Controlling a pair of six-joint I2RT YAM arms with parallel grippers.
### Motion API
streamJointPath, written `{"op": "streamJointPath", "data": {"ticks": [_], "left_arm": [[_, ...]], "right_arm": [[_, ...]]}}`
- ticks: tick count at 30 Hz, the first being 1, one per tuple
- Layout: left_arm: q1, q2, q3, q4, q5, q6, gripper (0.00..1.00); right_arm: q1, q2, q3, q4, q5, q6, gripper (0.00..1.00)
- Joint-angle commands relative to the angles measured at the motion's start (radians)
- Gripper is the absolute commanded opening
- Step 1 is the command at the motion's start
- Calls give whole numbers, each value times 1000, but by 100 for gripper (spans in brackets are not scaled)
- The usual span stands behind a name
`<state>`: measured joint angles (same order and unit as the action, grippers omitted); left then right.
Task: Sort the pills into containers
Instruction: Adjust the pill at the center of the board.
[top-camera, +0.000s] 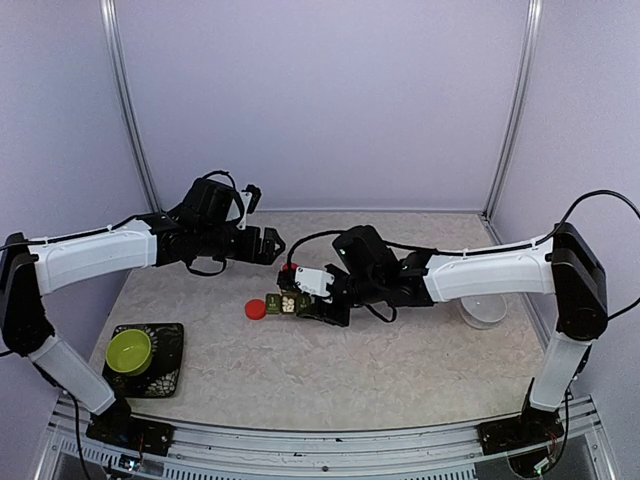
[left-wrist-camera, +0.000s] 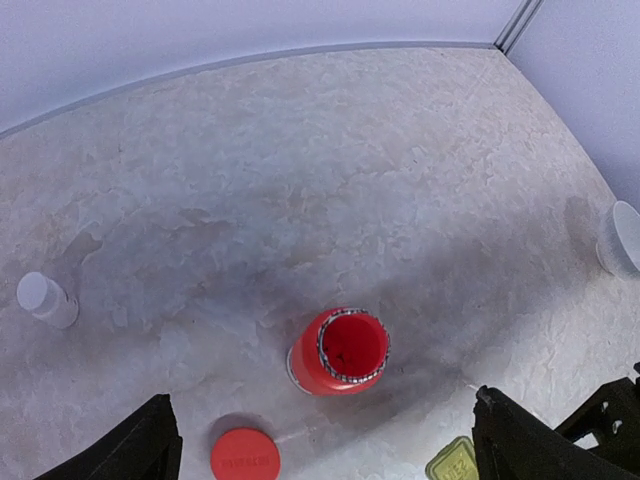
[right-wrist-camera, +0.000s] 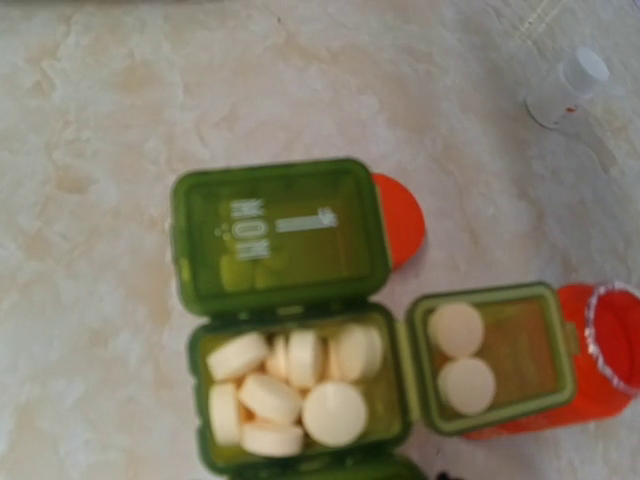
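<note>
Lime-green plastic bowl lower left of top view, on black square tray. Next right, left gripper upper centre-left. In its wrist view, black fingers at both bottom corners, spread wide, gripping nothing. Small white bottle upright at left edge of that view. Flat red round cap left of centre in top view, just beside dark green plastic pill box. Open red plastic bottle upright just above the box in top view. Right wrist view: lid marked MON flipped open up-frame. Round whitish pills heaped in centre cell, two more in right-hand cell. Right gripper at the box; spread or pressed together, cannot tell. Clear round bowl at right.
</note>
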<state>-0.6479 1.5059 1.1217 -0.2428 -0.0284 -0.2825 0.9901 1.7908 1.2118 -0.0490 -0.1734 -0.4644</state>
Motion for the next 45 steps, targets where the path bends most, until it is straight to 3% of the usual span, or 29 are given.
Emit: {"op": "streamJointPath", "data": {"ticks": [1,15,45], "left_arm": [[30,85,104,-65,20,74,99],[60,108,36,49,74,87,95],[79,184,24,61,195,109,77]], "right_arm": [[-26,41,80,-43,-41,-36,16],[-101,88,152,-68,-131,-52,15],[-119,134,208,-113,-144,-79,14]]}}
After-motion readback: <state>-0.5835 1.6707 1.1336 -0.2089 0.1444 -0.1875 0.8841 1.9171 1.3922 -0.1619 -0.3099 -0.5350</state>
